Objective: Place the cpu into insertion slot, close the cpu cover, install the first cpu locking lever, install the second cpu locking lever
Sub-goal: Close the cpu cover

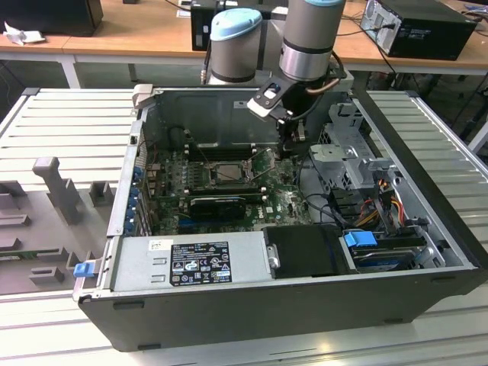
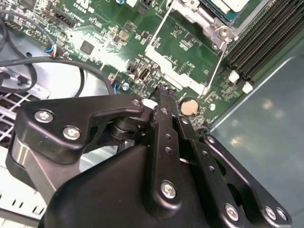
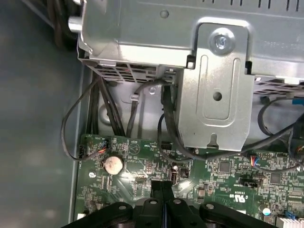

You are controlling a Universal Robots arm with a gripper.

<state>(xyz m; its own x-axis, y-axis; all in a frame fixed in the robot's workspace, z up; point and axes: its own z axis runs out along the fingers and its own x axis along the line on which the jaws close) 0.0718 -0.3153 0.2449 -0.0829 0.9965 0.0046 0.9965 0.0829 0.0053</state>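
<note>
The room has wooden desks point(image 1: 130, 38) behind a ribbed metal table point(image 1: 69, 114), where the open case point(image 1: 305, 305) lies. On its board point(image 1: 286, 202), the cpu point(image 2: 227, 4) seems seated in the slot point(image 1: 221, 172). The gripper point(image 2: 164, 92), fingers pressed together and empty, hangs close over the board; it may snag the raised lever point(image 2: 214, 66) or cables point(image 3: 166, 114).

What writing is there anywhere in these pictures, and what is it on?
Black label on the power supply: print too small to read.
White markings on the motherboard, in both wrist views: too blurred to read.
No text can be quoted.
</note>
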